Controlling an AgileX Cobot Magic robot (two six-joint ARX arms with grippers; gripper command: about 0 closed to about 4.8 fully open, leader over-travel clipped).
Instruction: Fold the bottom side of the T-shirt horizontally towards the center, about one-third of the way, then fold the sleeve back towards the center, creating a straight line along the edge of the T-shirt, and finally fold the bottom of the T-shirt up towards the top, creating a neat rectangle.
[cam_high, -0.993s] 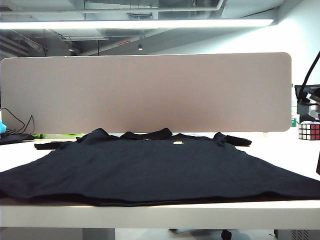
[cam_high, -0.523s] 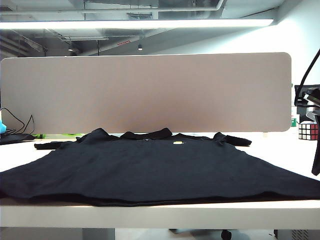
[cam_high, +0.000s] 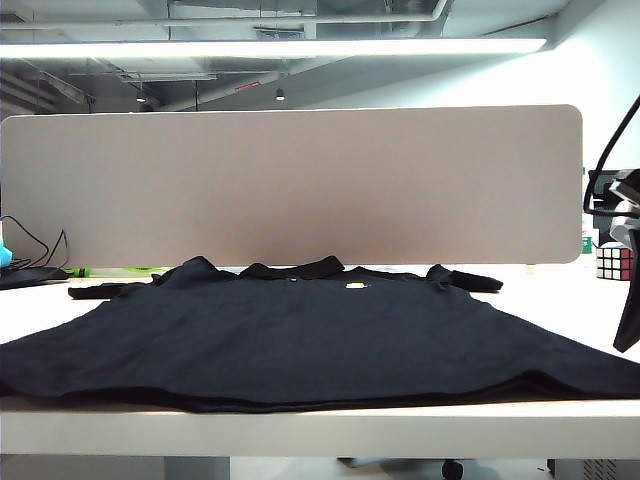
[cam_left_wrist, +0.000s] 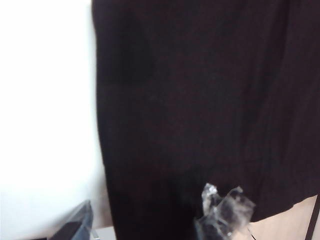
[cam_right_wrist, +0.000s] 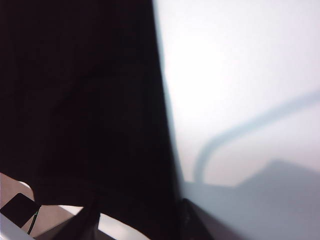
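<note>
Black T-shirt (cam_high: 300, 330) lies flat; right gripper (cam_high: 627, 330) beside it.

- An office or lab workspace with an open, industrial ceiling: bare ducts and pipes (cam_high: 300, 15) run overhead beside a long strip light (cam_high: 270, 47).
- A white desk (cam_high: 300, 430) backed by a beige fabric divider panel (cam_high: 290, 185), as in shared workstations.
- Black cables (cam_high: 35, 245) trail at one end; a Rubik's cube (cam_high: 615, 262) sits at the other.
</note>
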